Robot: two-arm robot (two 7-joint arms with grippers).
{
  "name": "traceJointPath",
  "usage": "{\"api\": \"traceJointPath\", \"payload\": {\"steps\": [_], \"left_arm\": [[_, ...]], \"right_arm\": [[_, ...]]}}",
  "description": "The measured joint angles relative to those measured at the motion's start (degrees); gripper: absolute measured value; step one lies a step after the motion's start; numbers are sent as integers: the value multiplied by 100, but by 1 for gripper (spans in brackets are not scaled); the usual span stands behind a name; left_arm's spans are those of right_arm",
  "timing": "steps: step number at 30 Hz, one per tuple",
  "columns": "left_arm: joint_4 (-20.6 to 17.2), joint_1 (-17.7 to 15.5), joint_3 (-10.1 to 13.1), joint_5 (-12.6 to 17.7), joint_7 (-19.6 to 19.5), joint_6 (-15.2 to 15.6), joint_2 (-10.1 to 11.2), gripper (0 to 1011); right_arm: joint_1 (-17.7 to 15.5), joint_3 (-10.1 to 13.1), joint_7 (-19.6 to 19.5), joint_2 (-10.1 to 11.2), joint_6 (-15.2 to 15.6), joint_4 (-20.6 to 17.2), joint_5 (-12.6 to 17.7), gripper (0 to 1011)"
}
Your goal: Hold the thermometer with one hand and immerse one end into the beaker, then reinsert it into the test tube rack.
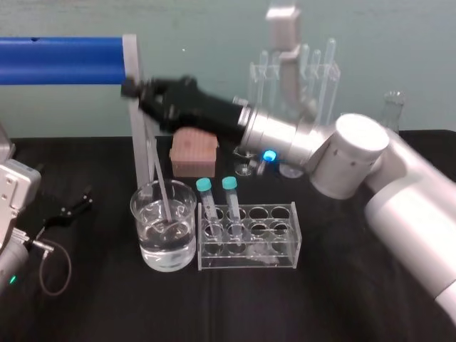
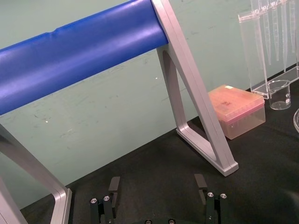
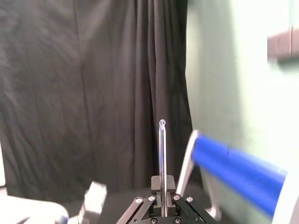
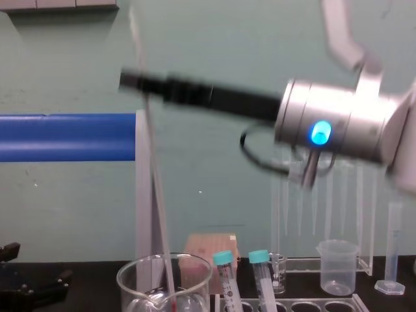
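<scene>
My right black gripper clamps the long clear glass thermometer, tip seemingly submerged in the wide glass beaker. I should lift it vertically before crossing to the pale translucent test tube rack; left gripper parked at left, fingers apart.

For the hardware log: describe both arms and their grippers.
The right gripper, above the beaker, is long and black, on a fat silver wrist with a glowing blue ring and black cable; its arm links are smooth white. The left gripper, parked at the left, has black fingers with silver screws; its arm is pale grey.
</scene>
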Motion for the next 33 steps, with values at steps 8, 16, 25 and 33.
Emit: {"api": "traceJointPath", "payload": {"steps": [8,16,25,33], "left_arm": [[0,0,0,0,0,0,0,1008],[0,0,0,0,0,-1,0,1008],[0,0,0,0,0,0,0,1008],[0,0,0,0,0,0,0,1008]], "right_arm": [[104,572,-359,455,273,-1199,483,56],[-324,1021,-793,1186,392,-1983,720,56],[-1217,1189,-1046,1803,234,-2215,873,56],[-1459,1128,-1017,1889,38,-2018,827,56]]}}
